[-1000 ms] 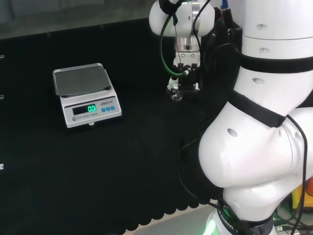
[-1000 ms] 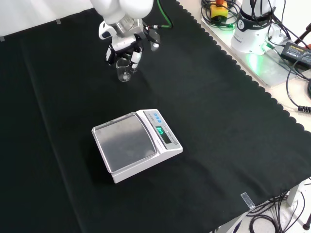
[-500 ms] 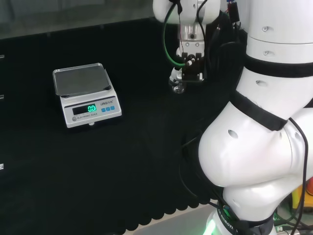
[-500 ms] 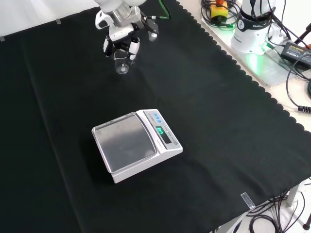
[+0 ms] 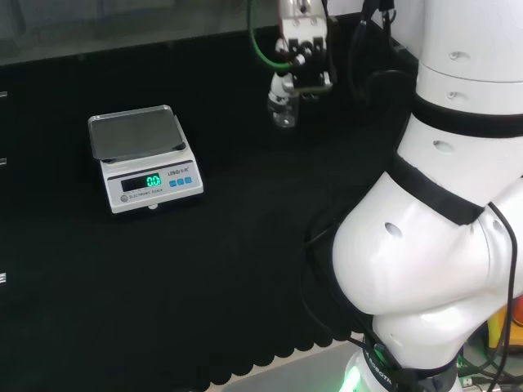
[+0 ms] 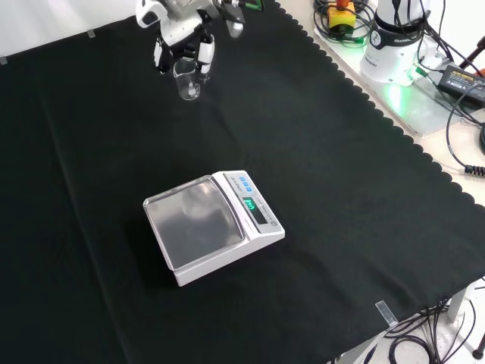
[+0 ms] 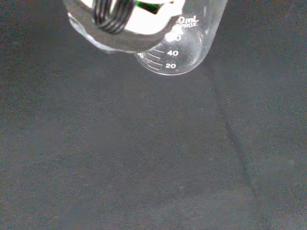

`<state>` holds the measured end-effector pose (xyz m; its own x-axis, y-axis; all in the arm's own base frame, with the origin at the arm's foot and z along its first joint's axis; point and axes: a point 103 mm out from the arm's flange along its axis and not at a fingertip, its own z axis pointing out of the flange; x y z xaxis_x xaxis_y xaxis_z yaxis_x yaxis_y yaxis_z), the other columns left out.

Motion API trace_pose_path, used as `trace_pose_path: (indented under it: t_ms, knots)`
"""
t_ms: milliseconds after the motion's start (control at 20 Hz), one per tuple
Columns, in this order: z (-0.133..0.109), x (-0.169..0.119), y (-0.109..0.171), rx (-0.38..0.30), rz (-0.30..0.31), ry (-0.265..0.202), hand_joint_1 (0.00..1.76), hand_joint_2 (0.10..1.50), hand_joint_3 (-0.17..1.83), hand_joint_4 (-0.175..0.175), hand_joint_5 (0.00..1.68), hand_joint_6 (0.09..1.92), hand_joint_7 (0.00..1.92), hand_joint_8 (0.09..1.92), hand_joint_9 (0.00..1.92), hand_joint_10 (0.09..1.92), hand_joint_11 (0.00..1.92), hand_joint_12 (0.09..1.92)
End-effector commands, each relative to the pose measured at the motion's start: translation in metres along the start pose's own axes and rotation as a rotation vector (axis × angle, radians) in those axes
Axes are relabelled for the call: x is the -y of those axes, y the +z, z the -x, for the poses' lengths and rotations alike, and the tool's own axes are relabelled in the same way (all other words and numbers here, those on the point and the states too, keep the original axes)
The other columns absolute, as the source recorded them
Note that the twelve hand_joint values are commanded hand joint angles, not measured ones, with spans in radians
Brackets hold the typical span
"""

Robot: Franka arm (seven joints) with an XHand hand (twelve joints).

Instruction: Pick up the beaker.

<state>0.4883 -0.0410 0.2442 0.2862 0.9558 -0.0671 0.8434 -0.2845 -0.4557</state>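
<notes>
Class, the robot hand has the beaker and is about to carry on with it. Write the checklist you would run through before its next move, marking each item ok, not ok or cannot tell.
1. Fingers of the robot hand curled round the beaker: ok.
2. Beaker clear of the black cloth: ok, the wrist view shows cloth beneath its base.
3. Beaker upright: ok in the front view.
4. Beaker empty: cannot tell for sure; the wrist view shows no liquid at the marks.
5. Scale apart from the beaker: ok.
6. Scale pan bare: ok.
</notes>
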Motion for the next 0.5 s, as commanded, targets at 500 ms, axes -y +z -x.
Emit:
trace_pose_path:
  t_ms: [500]
  knots:
    - [-0.050, 0.056, -0.064, 0.067, -0.031, -0.078, 1.25, 1.08, 0.06, -0.114, 0.91, 0.98, 1.06, 1.09, 1.36, 0.91, 1.35, 0.92]
